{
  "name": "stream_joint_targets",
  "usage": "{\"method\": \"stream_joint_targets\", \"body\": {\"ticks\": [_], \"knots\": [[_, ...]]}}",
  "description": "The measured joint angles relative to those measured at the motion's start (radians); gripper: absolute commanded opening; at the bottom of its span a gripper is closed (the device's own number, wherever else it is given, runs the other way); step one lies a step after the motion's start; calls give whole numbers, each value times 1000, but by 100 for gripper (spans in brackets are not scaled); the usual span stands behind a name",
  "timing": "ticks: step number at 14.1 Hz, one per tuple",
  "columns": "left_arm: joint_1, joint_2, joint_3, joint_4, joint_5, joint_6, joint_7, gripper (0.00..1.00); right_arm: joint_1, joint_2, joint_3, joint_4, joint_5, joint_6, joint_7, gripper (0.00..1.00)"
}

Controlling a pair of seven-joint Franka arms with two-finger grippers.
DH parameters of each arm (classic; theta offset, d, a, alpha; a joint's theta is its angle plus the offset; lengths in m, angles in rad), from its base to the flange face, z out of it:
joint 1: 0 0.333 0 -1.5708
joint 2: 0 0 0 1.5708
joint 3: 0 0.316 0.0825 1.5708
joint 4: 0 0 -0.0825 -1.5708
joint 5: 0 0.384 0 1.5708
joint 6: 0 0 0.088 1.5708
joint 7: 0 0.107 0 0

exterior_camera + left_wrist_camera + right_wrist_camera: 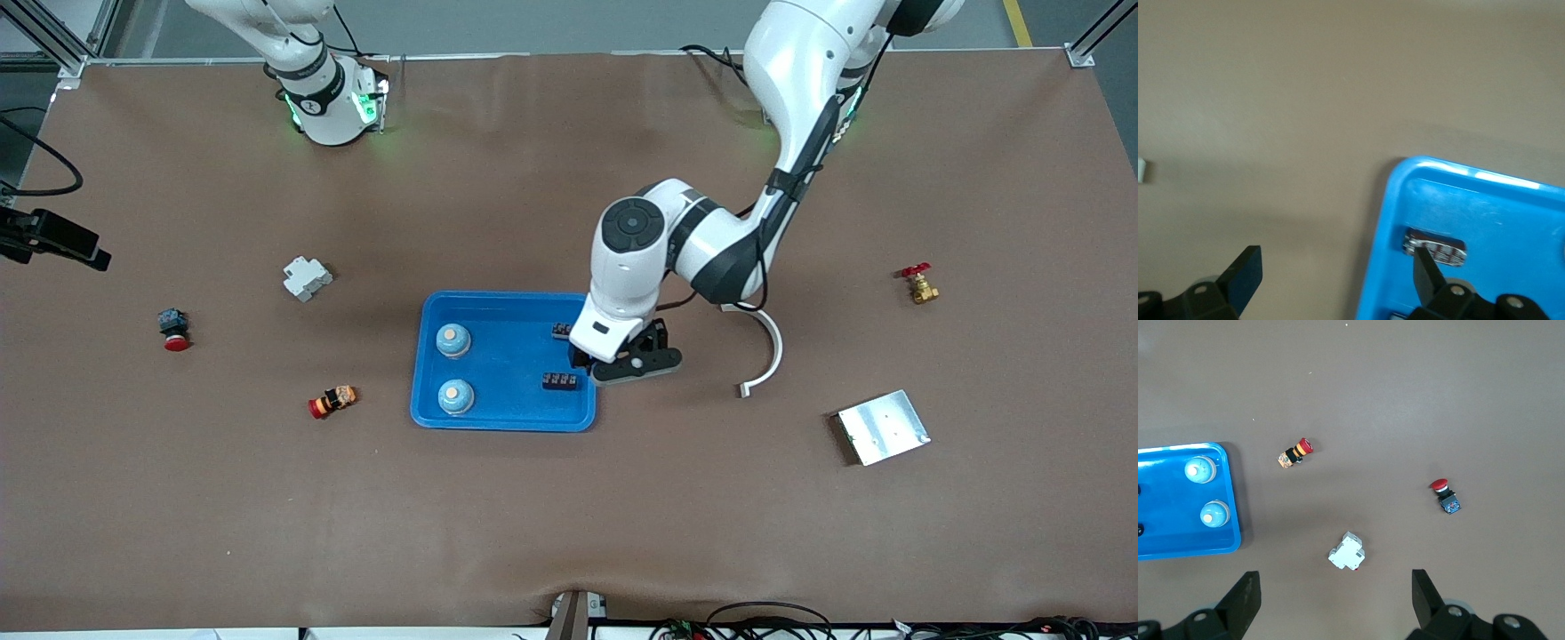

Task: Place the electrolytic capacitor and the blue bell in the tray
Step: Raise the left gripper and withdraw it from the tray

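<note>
Blue tray sits mid-tabletop. Inside it: two blue bells at the right arm's end of the tray, one nearer the front camera than the other, plus two small black multi-cell parts at the left arm's end. Left tool is low over the tray's rim at the left arm's end, fingers spread wide, nothing between them; left wrist view shows one finger over bare tabletop, the other over the tray next to a black part. Right tool is up high, jaws wide apart and empty, arm waiting; its wrist view looks down on a white DIN-rail block, two red-capped push buttons and the tray's end with both bells. Toward the left arm's end lie a white curved piece, silver plate and brass valve, all clear of the tray.
</note>
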Motion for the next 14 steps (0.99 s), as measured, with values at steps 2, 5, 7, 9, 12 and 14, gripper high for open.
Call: {"method": "stream_joint_targets", "body": {"ticks": [2, 5, 7, 9, 12, 14], "knots": [[16, -10, 0, 0, 0, -17, 88, 100, 3, 0, 0, 0, 0, 0, 0, 100], [47, -37, -1, 2, -1, -29, 128, 100, 6, 0, 0, 0, 0, 0, 0, 100], [58, -61, -2, 3, -12, -42, 135, 100, 7, 0, 0, 0, 0, 0, 0, 100], [58, -74, -4, 3, -21, -53, 135, 100, 7, 0, 0, 0, 0, 0, 0, 100], [61, -87, -4, 3, -23, -86, 135, 100, 7, 0, 0, 0, 0, 0, 0, 100], [72, -91, -3, 3, -23, -94, 136, 100, 7, 0, 0, 0, 0, 0, 0, 100]]}}
